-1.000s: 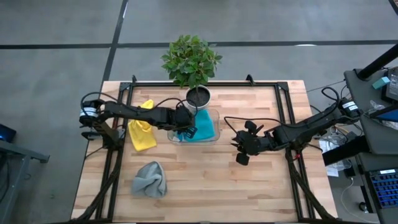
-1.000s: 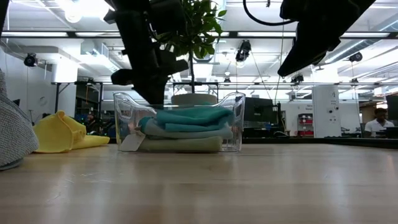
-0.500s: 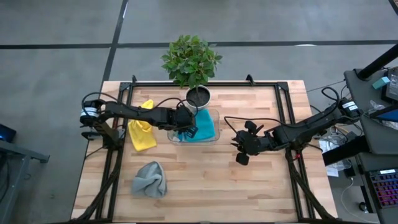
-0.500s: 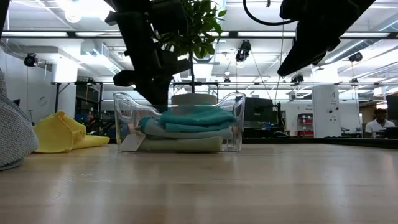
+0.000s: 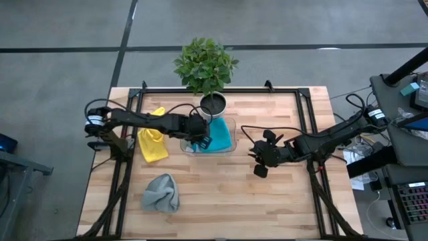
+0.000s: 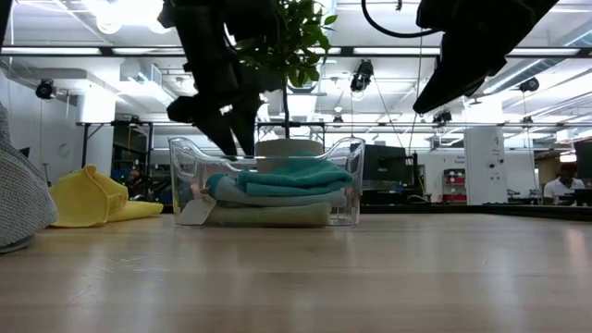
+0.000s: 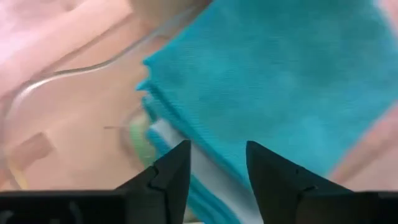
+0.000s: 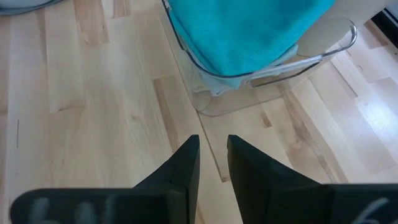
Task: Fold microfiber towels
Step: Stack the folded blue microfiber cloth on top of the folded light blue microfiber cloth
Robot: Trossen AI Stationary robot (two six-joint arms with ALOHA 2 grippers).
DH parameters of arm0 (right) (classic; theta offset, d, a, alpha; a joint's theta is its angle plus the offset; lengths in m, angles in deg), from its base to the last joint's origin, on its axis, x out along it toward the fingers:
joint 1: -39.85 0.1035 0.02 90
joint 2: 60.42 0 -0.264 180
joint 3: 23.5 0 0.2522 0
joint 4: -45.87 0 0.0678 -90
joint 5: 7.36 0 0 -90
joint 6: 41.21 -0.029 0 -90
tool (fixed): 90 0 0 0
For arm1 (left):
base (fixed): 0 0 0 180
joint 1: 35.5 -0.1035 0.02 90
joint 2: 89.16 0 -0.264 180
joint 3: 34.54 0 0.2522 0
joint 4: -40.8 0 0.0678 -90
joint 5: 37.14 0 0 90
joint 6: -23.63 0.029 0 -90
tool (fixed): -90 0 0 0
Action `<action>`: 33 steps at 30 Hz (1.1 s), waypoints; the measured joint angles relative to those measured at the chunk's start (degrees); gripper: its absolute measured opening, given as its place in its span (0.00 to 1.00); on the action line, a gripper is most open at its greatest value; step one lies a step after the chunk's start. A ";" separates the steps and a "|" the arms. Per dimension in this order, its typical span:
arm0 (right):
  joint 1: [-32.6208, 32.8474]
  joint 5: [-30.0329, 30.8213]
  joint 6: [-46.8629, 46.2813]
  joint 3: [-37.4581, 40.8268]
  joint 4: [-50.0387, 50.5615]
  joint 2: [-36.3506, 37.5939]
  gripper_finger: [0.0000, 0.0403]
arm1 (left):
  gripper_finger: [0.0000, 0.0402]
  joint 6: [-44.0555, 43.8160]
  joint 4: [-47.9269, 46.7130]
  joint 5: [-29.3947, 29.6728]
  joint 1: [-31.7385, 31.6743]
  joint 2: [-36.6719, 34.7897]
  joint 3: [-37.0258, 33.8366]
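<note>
left end effector (image 7: 214, 163) parted over teal towel (image 7: 280, 81)

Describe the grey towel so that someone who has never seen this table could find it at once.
Start from the potted plant at the table's far edge and the clear tray just in front of it. Then come toward the near edge on the left arm's side: the grey towel lies there alone in a crumpled heap. The yellow towel is also unfolded, but lies beside the tray.

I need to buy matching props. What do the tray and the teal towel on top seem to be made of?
Tray: looks like clear, glossy rigid plastic; the folded cloths show through its walls and its rim catches light. Teal towel: seems a soft matte cloth, probably microfiber, with a fine nubby surface and rounded folded edges.
</note>
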 joint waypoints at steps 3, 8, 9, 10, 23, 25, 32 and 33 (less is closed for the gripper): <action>0.00 -0.01 -0.04 0.00 0.06 0.00 0.18 | 0.36 -0.79 -0.12 -2.97 0.43 -0.22 0.14; 0.00 -0.02 0.10 0.04 0.04 0.00 0.18 | 0.36 -5.15 -0.11 -6.45 0.92 0.20 -0.82; 0.00 0.00 0.44 0.06 0.06 0.00 0.18 | 0.36 -5.54 -0.21 -6.67 0.92 0.34 -0.93; 0.00 -0.01 0.76 0.07 -0.01 0.00 0.18 | 0.36 -6.12 -0.18 -6.53 0.90 0.45 -0.95; 0.00 -0.02 1.84 0.09 -0.10 0.00 0.18 | 0.36 -6.99 3.93 -4.13 -0.08 3.54 -1.48; 0.00 -0.02 1.88 0.09 -0.11 0.00 0.18 | 0.36 -7.01 4.21 -3.66 -0.09 3.58 -1.40; 0.00 -0.02 1.92 0.09 -0.10 0.00 0.18 | 0.36 -8.02 4.90 -1.30 -0.21 3.58 -1.67; 0.00 -0.02 1.92 0.09 -0.11 0.00 0.18 | 0.36 -8.04 4.85 -1.28 -0.22 3.86 -1.67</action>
